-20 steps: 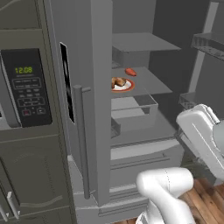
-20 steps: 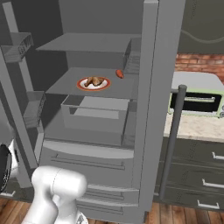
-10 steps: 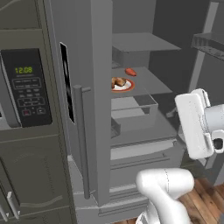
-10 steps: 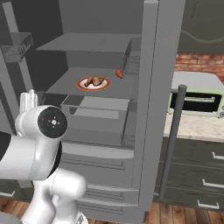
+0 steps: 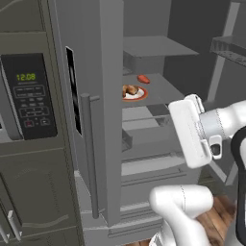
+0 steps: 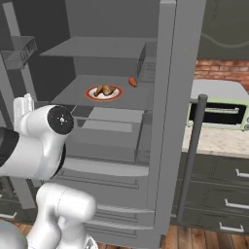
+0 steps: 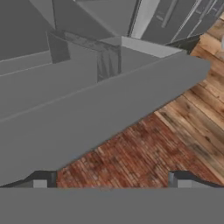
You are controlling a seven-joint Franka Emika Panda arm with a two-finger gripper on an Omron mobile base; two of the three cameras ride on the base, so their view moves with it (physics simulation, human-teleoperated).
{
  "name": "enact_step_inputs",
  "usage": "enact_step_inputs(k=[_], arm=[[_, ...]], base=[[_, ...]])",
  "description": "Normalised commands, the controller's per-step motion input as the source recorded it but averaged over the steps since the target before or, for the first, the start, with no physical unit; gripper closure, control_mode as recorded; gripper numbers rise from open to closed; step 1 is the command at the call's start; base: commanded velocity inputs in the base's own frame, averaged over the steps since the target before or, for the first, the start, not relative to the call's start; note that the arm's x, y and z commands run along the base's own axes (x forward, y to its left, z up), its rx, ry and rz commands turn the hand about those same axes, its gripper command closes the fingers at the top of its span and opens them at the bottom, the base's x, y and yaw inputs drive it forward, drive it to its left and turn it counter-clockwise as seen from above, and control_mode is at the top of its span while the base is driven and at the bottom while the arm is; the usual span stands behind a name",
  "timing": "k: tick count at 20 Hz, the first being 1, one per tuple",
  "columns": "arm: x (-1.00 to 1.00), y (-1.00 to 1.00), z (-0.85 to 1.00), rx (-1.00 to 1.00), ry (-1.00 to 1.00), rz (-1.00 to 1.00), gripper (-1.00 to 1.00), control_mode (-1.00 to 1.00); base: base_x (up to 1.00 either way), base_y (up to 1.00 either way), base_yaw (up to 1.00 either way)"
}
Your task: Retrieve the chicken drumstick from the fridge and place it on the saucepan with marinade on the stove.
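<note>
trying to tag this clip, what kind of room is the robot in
A home kitchen, rendered. An open fridge holds a plate of food, a microwave with a green clock stands beside it, and a toaster oven sits on a counter.

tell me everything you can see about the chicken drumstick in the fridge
The small lumpy golden-brown chicken drumstick lies on a red-rimmed white plate on a grey middle shelf inside the open grey steel fridge. It looks like two knobbly browned lumps side by side, lying flat on the plate. A small red-orange oblong item sits apart behind it on that shelf. Nothing else touches the drumstick.
</note>
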Motion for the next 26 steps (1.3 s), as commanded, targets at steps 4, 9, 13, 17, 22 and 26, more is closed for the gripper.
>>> enact_step_inputs(k=[4, 9, 13, 17, 22, 26], arm=[[0.35, 0.04, 0.00, 0.04, 0.01, 0.12, -1.00, -1.00], [0.62, -0.17, 0.00, 0.15, 0.07, 0.04, -1.00, -1.00], [0.53, 0.31, 0.00, 0.02, 0.28, 0.00, -1.00, -1.00], [0.57, 0.21, 0.00, 0.01, 0.40, 0.02, -1.00, -1.00], [0.26, 0.21, 0.00, 0.06, 0.53, 0.05, -1.00, -1.00], [0.01, 0.28, 0.00, 0.08, 0.51, 0.08, -1.00, -1.00]], base=[[0.00, 0.00, 0.00], [0.00, 0.00, 0.00], [0.00, 0.00, 0.00], [0.00, 0.00, 0.00], [0.00, 0.00, 0.00], [0.00, 0.00, 0.00]])
